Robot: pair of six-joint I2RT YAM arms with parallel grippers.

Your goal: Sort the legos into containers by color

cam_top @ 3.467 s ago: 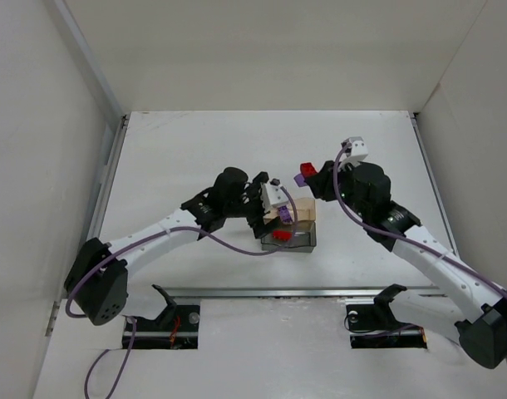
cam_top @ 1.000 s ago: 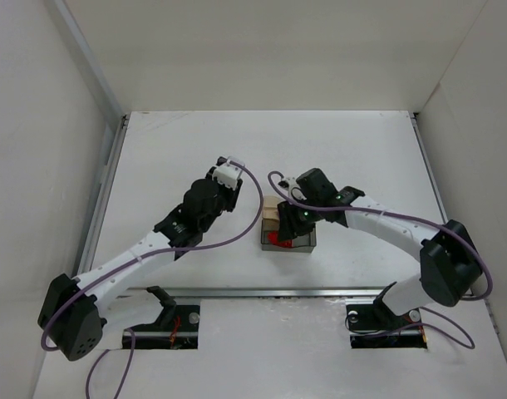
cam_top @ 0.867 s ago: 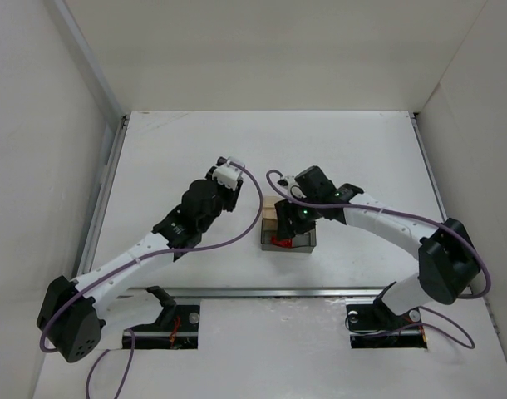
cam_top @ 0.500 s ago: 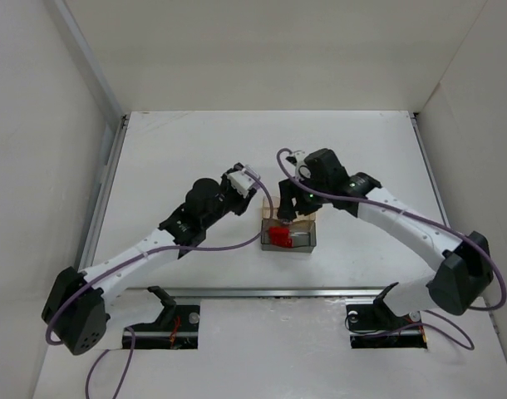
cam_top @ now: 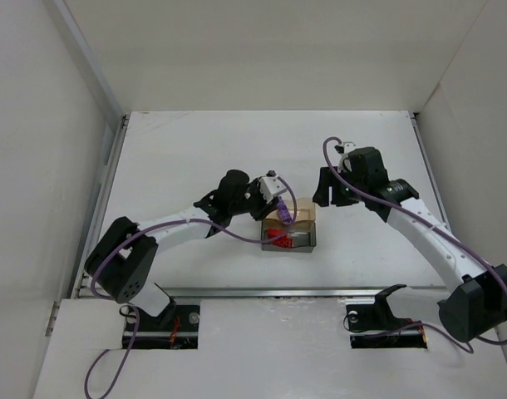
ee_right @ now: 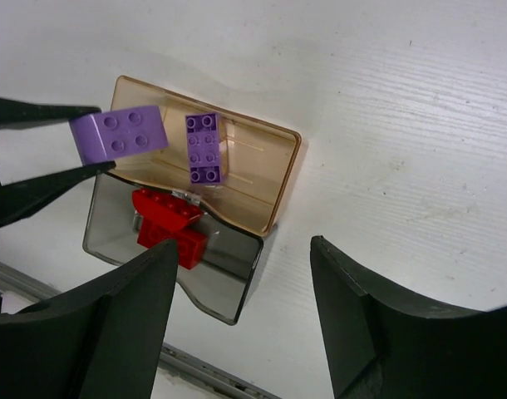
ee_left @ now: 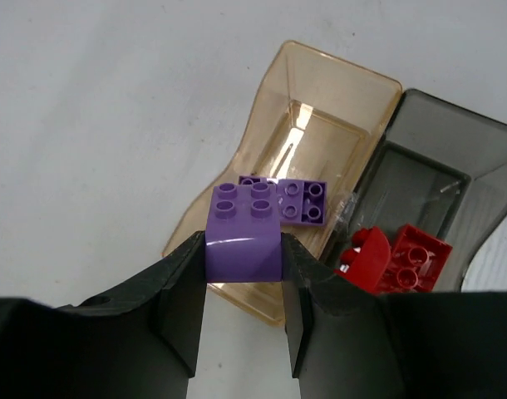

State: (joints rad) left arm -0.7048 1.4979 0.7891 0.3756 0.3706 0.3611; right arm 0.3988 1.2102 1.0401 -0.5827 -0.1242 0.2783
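Note:
My left gripper is shut on a purple lego and holds it above the near left rim of the tan-orange container. A flat purple lego lies inside that container. The smoky grey container touches it on the near side and holds two red legos. In the top view the left gripper hangs at the containers' left side. My right gripper is open and empty, raised to the right of the containers.
The two containers sit side by side mid-table, the tan one behind the grey one. White walls enclose the table on three sides. A metal rail runs along the near edge.
The right gripper opened over the grey container, left a red lego there and pulled back up and to the right. The left arm swung in to the containers with the purple lego.

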